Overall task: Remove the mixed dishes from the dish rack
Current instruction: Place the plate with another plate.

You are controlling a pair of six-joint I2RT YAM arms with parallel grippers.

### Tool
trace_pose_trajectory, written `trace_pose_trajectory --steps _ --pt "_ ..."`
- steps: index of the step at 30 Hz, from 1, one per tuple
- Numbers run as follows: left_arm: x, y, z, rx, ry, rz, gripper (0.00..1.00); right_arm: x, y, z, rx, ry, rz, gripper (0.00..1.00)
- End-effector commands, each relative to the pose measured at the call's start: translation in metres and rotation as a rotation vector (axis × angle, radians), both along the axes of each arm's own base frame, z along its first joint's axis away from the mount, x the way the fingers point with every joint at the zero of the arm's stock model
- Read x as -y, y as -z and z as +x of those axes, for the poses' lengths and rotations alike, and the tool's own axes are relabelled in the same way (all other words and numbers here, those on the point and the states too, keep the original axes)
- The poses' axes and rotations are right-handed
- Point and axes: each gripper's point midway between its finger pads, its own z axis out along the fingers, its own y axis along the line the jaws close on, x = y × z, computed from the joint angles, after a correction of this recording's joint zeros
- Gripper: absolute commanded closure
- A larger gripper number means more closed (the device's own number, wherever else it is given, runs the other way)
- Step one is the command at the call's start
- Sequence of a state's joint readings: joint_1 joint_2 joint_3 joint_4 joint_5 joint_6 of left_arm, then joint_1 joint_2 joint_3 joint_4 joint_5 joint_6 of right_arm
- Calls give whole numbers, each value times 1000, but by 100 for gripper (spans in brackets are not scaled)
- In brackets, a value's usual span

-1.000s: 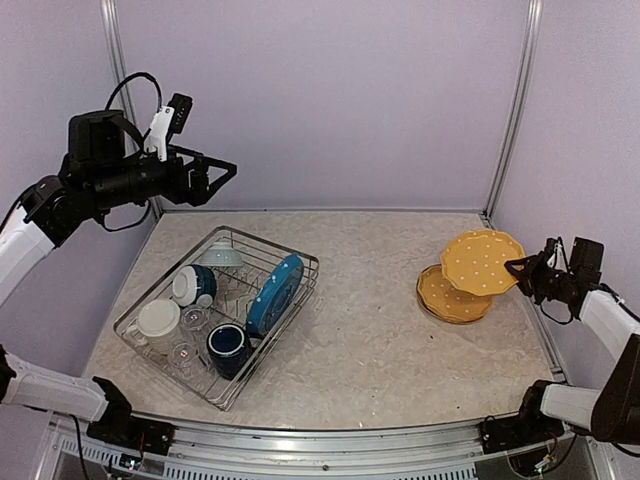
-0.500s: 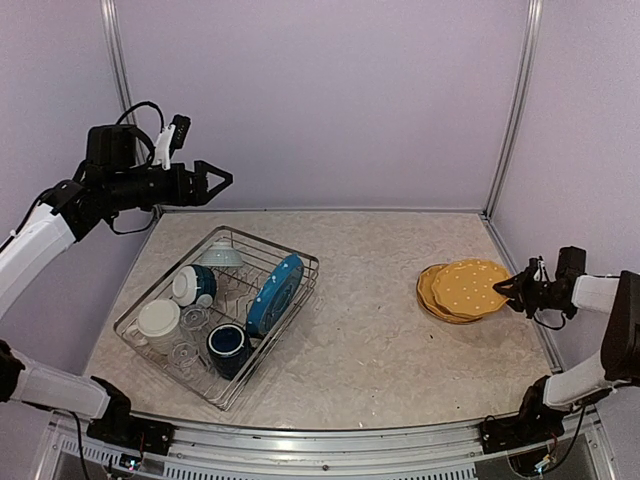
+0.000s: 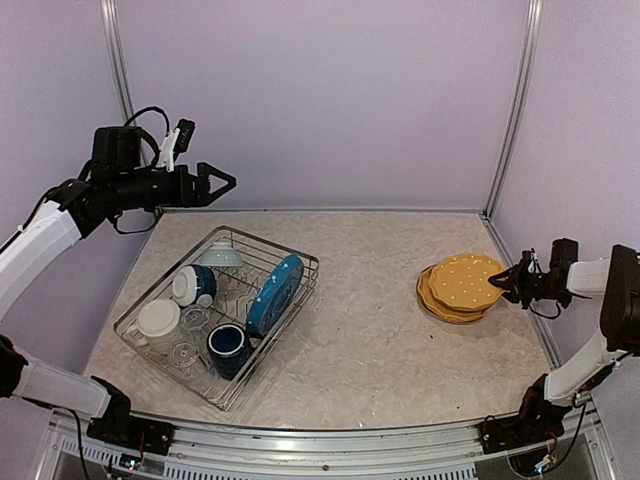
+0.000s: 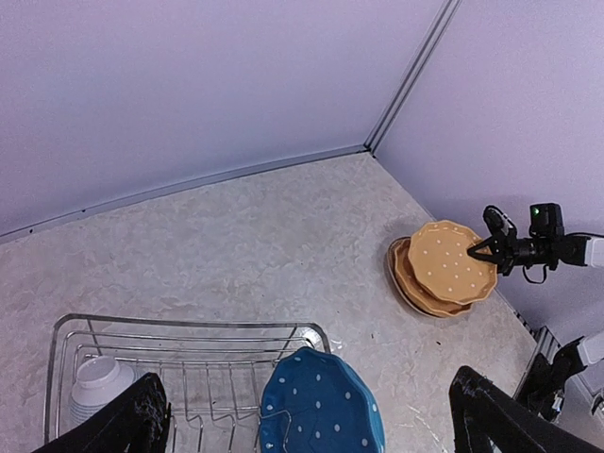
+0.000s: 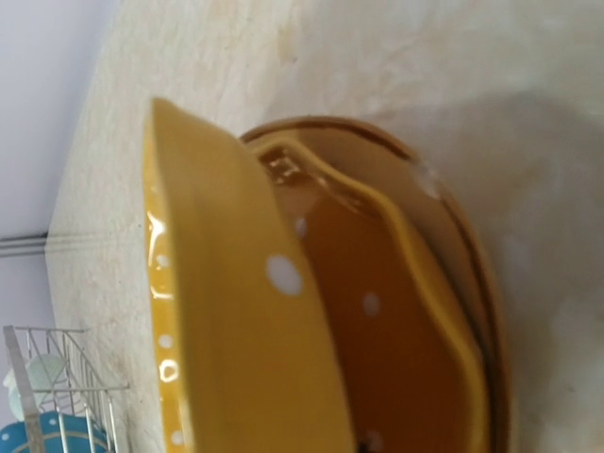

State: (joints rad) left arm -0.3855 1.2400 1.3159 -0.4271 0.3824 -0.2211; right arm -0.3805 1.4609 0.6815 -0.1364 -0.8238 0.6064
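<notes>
- The right end effector is closed narrowly on the right rim of a round, glazed yellow white-dotted plate with a wavy edge.
- This plate extends to the left of the end effector, toward the middle of the pale stone-pattern desk. It is directly over a stack of yellow plates on the right side of the desk.
- The plate is tilted, with the held rim higher than the far rim. The right wrist view shows an open gap above the stack on the held side. I cannot tell if the far rim touches the stack.
- I judge that the coming move is short: lower the held rim, then open the fingers.
- The left end effector is wide open and holds nothing. It hangs high above the back left of the large silver wire dish rack.
- The rack holds a blue white-dotted plate standing on edge, a navy mug and a cream mug. The left arm is much nearer to them.
</notes>
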Motion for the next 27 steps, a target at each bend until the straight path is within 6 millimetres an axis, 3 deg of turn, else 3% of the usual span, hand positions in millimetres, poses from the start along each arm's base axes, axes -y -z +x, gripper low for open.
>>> trace_pose_trajectory --steps 1,7,18,27 --pt "1 -5 -2 0 18 -20 1 -20 -29 16 117 -98 22 100" --pt "5 -7 -7 -8 41 -43 1 -22 -25 15 100 -90 6 94" --pt "9 -12 -14 -13 84 -69 1 -26 -24 11 83 -58 -37 63" --pt "11 -16 -19 -12 101 -85 1 -20 -23 -8 50 -37 -126 38"
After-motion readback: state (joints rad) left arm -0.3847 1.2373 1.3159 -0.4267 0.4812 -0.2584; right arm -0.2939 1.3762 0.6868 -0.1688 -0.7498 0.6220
